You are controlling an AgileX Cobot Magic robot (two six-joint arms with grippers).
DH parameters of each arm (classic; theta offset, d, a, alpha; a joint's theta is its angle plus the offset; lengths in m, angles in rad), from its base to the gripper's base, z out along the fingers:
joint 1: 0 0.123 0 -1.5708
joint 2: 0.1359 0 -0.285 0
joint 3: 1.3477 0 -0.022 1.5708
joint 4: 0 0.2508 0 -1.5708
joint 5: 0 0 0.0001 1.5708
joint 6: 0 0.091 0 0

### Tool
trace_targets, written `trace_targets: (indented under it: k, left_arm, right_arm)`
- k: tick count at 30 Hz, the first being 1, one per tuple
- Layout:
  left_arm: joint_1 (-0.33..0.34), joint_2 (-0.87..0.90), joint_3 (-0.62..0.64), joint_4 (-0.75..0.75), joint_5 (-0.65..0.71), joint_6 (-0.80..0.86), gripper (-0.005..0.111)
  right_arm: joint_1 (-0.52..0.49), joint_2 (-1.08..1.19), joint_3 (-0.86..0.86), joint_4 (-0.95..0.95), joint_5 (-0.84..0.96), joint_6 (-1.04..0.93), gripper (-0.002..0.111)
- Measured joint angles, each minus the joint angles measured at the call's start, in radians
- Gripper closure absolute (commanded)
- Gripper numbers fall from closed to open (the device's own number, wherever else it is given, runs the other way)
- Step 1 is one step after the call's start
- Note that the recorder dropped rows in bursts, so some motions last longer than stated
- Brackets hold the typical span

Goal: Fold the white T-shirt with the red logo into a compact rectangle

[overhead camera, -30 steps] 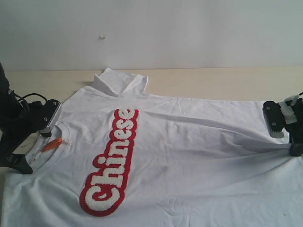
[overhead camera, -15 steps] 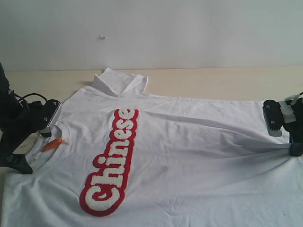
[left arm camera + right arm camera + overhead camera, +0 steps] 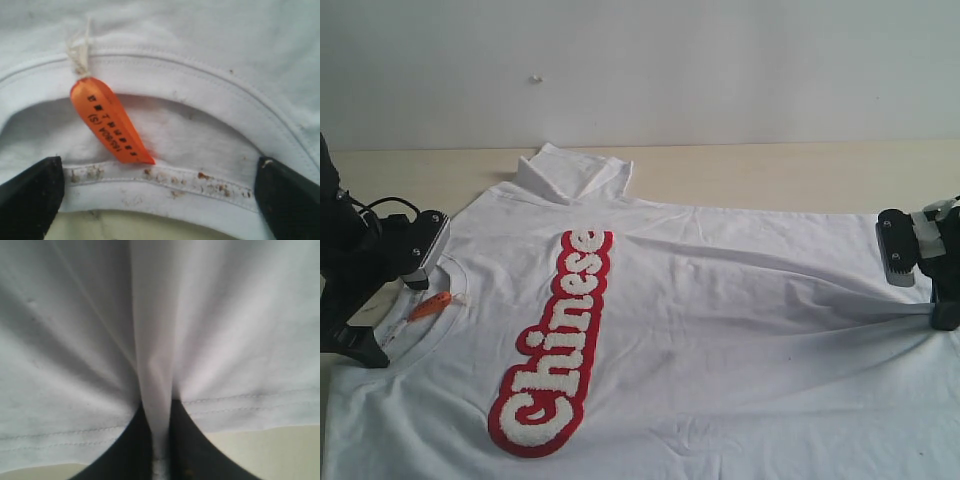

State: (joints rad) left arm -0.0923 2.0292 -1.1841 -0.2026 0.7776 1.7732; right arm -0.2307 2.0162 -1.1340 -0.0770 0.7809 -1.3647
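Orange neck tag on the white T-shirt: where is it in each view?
Exterior view: small orange fabric neck tag, far left, inside the neck opening.
Left wrist view: tag mid-frame, tied by string to the ribbed round collar.
Right wrist view: not in it.
Shared landmark: the white cotton T-shirt, in all three.

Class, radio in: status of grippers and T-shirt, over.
Left gripper open at the collar. Right gripper shut on T-shirt hem. Shirt spread out, unfolded. Nothing seen in the way.

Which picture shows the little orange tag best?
Left wrist view: the orange tag is close up, black print visible. The exterior view shows only a tiny streak by the collar; the right wrist view misses it.
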Motion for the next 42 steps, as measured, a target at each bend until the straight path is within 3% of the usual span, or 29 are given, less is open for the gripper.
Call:
trace_targets:
  k: [30, 32, 35, 39, 42]
  left_arm:
    - [0.000, 0.000, 0.000, 0.000, 0.000, -0.041, 0.005]
    - [0.000, 0.000, 0.000, 0.007, 0.000, -0.045, 0.019]
    - [0.000, 0.002, 0.000, 0.018, 0.023, -0.049, 0.065]
    - [0.000, 0.004, 0.000, 0.024, 0.004, -0.049, 0.107]
    - [0.000, 0.004, 0.000, 0.029, -0.013, -0.049, 0.107]
  right_arm:
    - [0.000, 0.000, 0.000, 0.000, 0.000, 0.000, 0.108]
    - [0.000, 0.000, 0.000, 0.000, 0.000, 0.000, 0.108]
    - [0.000, 0.000, 0.000, 0.000, 0.000, 0.000, 0.108]
    - [0.000, 0.000, 0.000, 0.000, 0.000, 0.000, 0.108]
    - [0.000, 0.000, 0.000, 0.002, 0.000, 0.000, 0.108]
